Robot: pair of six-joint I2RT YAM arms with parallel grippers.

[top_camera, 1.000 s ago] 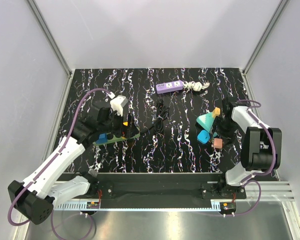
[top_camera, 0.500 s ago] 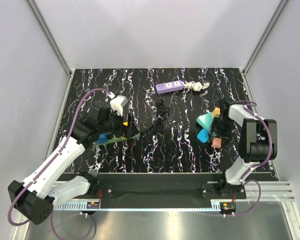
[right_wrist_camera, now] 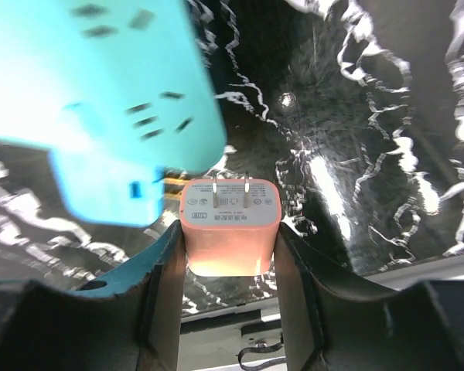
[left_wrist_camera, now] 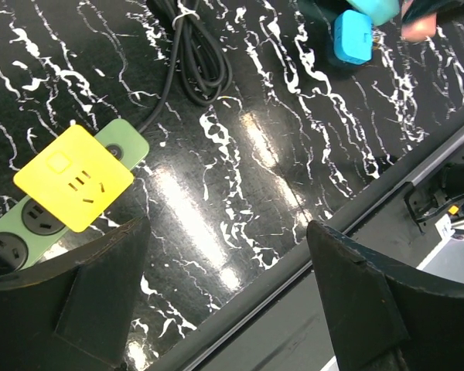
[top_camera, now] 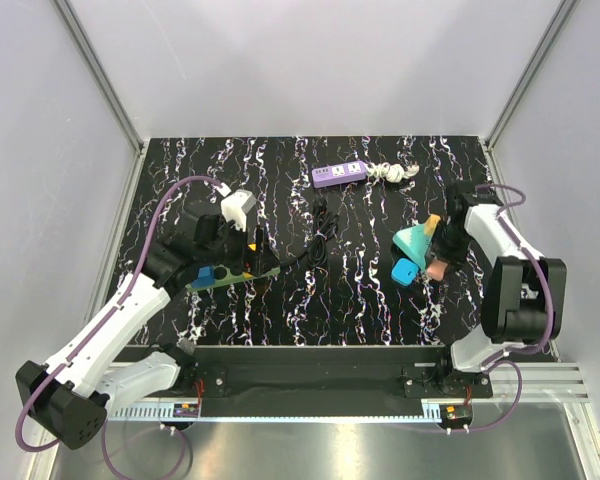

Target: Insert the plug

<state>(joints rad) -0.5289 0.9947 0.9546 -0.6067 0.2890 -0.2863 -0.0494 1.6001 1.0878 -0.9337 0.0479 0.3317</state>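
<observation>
Black tabletop (top_camera: pixel 380 310) veined with white. Over at three o'clock the right gripper (right_wrist_camera: pixel 230 224) pinches a salmon-pink square plug (right_wrist_camera: pixel 230 247) by its flanks. That leaves the two metal prongs (right_wrist_camera: pixel 215 185) bare and aimed at the teal plastic socket block (right_wrist_camera: pixel 100 100) at its ten o'clock, presumably to meet a slot. The print on the plug's face is too small to read. At nine o'clock the left gripper (left_wrist_camera: pixel 228 232) hangs spread beside the green power strip (left_wrist_camera: pixel 120 147) and its yellow cube adapter (left_wrist_camera: pixel 73 178).

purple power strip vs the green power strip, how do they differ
The purple power strip lies near the table's far edge; the green power strip lies nearer, on the left. The purple one's sockets look bare; the green one carries a yellow adapter and a blue adapter. Purple has a white cable, green a black cable. Both lie flat.
</observation>
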